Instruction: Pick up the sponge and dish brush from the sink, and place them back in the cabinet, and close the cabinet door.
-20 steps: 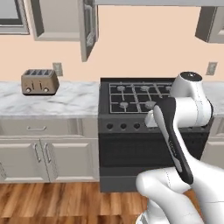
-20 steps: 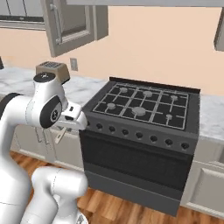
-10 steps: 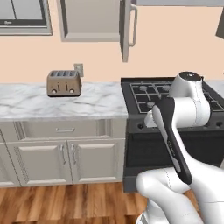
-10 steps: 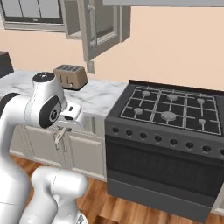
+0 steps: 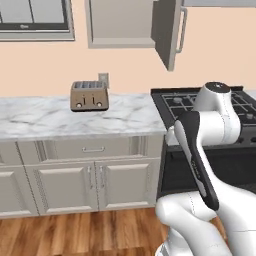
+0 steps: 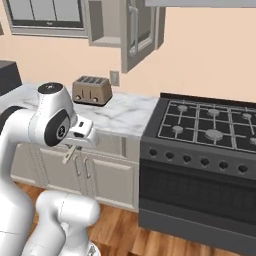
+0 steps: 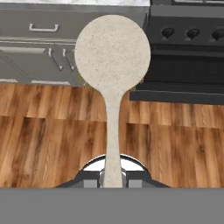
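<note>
The gripper [image 7: 113,178] was clamped tight on the dish brush [image 7: 112,65] handle, carrying it toward the open cabinet [image 5: 120,25] at upper centre.

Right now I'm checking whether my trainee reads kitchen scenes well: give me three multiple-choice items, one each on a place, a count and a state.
1. Where does the toaster stand?
A. on the marble counter
B. on the stove
C. on the floor

2. How many slots show in the toaster's top?
A. one
B. four
C. eight

3. How is the cabinet door?
A. shut
B. swung open
C. missing

Answers: 1 A, it sits on the white marble left of the stove. 2 B, four dark slots show on top. 3 B, the door juts out from the cabinet, handle outward.
</note>
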Motion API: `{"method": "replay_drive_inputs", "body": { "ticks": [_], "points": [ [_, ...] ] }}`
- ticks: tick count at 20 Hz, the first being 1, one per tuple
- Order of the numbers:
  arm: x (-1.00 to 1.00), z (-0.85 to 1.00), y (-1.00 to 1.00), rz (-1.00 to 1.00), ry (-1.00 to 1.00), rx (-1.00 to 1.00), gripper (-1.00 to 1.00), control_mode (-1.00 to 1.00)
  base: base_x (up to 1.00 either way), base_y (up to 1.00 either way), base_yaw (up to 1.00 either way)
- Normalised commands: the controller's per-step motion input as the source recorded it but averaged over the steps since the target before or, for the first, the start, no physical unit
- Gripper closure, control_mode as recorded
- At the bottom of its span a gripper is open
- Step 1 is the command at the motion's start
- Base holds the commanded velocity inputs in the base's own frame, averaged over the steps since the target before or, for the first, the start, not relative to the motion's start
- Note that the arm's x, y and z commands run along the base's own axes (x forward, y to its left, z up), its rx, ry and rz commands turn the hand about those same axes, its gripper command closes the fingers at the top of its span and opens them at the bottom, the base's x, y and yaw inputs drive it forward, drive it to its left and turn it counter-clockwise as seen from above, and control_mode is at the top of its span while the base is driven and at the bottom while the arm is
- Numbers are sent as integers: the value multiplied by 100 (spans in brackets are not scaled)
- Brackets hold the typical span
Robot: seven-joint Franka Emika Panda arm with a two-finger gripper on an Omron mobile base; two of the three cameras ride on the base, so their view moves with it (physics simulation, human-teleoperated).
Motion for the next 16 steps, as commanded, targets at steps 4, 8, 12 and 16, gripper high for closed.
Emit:
{"method": "replay_drive_inputs", "body": {
  "ticks": [4,8,12,16],
  "points": [
    [0,0,0,0,0,0,100,100,40,38,-2],
    [0,0,0,0,0,0,100,100,36,33,0],
    [0,0,0,0,0,0,100,100,48,39,0],
    [0,0,0,0,0,0,100,100,49,42,0]
  ]
}}
